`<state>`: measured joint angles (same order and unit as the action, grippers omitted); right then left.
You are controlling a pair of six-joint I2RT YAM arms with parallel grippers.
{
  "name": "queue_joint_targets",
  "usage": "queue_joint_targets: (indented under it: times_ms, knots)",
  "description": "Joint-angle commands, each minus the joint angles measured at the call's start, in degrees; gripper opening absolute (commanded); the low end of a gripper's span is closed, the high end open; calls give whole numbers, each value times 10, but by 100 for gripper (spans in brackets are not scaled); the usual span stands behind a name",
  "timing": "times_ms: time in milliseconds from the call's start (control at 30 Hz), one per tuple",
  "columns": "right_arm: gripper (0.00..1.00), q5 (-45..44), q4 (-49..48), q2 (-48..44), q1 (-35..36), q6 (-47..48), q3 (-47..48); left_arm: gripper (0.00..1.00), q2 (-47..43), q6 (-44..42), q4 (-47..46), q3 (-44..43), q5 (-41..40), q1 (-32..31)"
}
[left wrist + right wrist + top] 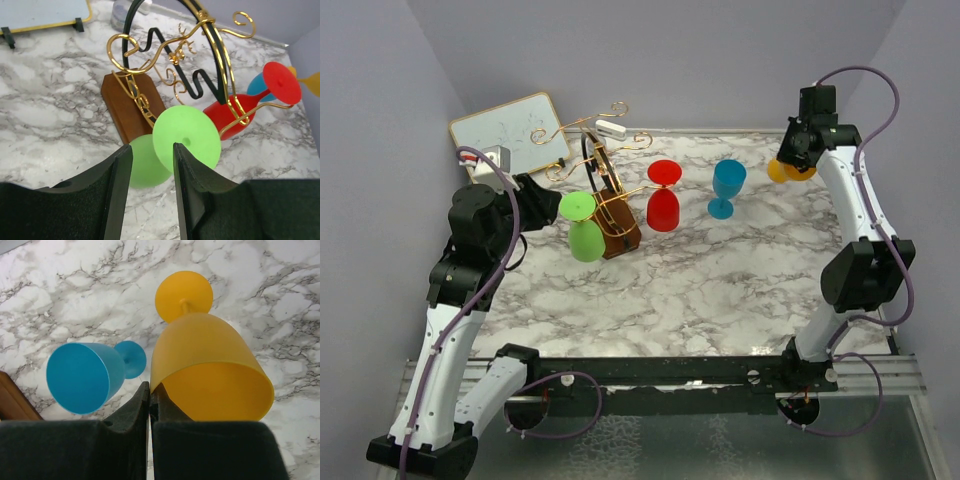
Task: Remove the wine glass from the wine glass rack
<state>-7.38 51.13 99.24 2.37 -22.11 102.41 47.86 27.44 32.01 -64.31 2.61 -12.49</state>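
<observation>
Left end effector (150,152) is released, and the bowl of the green wine glass (186,135) shows in its gap. We cannot tell if they touch. The glass hangs upside down from a hooked arm of the wine glass rack (129,106), left of centre in the top view. We judge it light, stiff, slick plastic, best pinched at the bowl and slid off the hook. At upper right, the right end effector (150,390) is clenched on an orange glass (210,360) by its rim.

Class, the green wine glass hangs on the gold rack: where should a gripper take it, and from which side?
Grip the green wine glass by its bowl, from the left arm's side. It hangs foot-up on a wire arm of the wine glass rack, so the bowl hangs free, and the rack blocks the other side.
</observation>
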Motion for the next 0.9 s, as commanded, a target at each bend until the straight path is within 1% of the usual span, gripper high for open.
queue_joint_targets:
  times_ms: [0,167,300,533,667,733,867]
  knots:
    - [1,56,-8,1,-6,2,-34,41,-5,-16,57,-15,-50,0]
    - [1,84,-6,11,-5,14,-71,42,-1,-19,83,-13,-56,0]
    - [1,104,-14,12,-5,20,-97,42,-2,-20,80,-4,-47,0]
    - [1,121,-13,25,-1,26,-90,43,-4,-20,79,16,-41,0]
    - [2,132,2,45,1,28,-63,46,-7,-18,80,26,-40,1]
    - [5,138,5,51,3,30,-50,51,-8,-18,80,29,-42,0]
    - [18,152,-1,47,10,34,-26,56,-11,-19,80,34,-44,0]
